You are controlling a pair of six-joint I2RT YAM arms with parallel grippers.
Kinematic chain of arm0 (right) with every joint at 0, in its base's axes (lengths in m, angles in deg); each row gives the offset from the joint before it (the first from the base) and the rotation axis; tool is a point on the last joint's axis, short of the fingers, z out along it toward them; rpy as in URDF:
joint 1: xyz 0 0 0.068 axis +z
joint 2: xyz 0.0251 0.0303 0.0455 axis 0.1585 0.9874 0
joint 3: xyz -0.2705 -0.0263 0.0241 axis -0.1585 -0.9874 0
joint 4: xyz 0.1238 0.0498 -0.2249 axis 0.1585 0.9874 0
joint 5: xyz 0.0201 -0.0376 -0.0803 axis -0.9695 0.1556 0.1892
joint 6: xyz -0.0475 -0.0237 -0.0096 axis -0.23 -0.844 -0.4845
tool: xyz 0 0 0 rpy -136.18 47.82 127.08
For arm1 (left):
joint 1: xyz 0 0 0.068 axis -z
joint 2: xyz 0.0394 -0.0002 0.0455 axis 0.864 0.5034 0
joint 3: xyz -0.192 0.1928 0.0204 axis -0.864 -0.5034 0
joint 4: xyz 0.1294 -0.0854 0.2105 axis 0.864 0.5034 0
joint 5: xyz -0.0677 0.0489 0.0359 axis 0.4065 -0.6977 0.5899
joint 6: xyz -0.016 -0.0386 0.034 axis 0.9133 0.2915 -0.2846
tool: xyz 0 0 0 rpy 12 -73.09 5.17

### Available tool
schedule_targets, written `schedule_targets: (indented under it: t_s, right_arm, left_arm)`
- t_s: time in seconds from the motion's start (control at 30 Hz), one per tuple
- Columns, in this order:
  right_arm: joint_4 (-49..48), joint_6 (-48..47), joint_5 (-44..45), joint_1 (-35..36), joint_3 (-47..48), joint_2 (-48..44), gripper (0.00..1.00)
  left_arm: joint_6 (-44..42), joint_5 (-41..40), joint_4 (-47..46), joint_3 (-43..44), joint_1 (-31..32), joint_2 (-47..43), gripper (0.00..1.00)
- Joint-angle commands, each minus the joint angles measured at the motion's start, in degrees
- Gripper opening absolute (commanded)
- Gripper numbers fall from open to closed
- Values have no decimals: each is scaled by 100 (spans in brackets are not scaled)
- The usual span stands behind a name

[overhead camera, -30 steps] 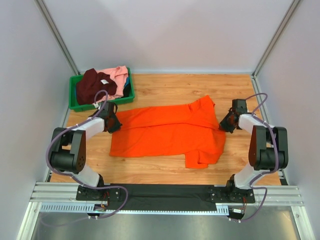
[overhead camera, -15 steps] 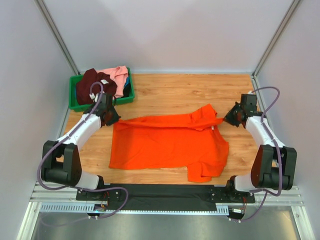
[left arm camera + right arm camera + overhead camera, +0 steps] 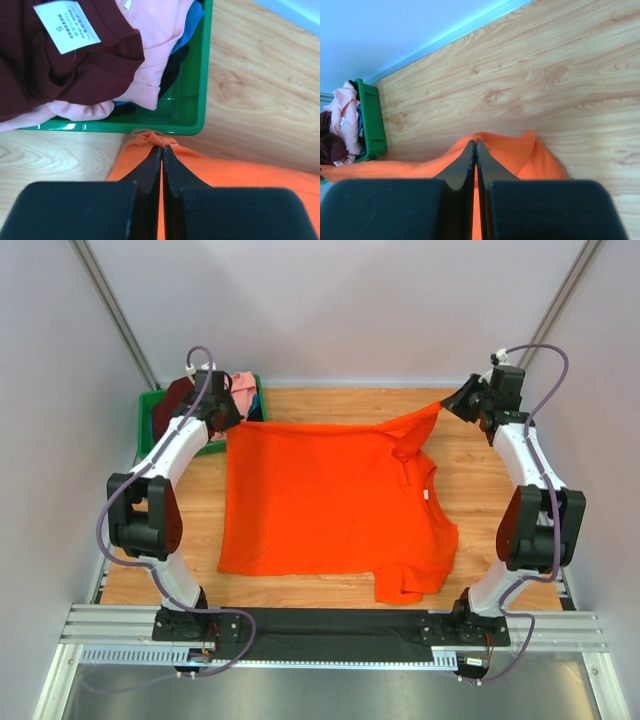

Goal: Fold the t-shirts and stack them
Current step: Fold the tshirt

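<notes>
Orange t-shirt (image 3: 330, 500) pulled rearward; left wrist and top external show white labels (image 3: 66, 26).

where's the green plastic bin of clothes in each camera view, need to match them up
top external: green plastic bin at the upper left.
left wrist: the bin fills the top, with its near wall just beyond the pinched orange corner.
right wrist: the bin is small, at the left edge.
Shared landmark: the bright orange t-shirt, beside the bin in all three views.
</notes>
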Motion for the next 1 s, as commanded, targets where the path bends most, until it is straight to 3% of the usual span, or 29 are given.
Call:
schedule_targets:
  t_s: [0.0,0.3,0.5,0.7,0.97]
  right_arm:
    - [-417,-74,-263,-20,288,383,0]
    - [-347,-30,88,-37,-239,463,0]
    - [-163,-109,194,-143,-898,94,0]
    - [5,5,184,-152,-1847,-669,0]
    - [146,-101,378,-248,-2577,-741,0]
  left_arm:
    - [-408,158,-211,219,-65,197,0]
    - [-277,246,-501,-580,-83,-22,0]
    - [-294,53,-158,-941,-83,-347,0]
    - [-136,386,44,-1353,-83,-427,0]
    - [-145,246,229,-1934,-83,-734,0]
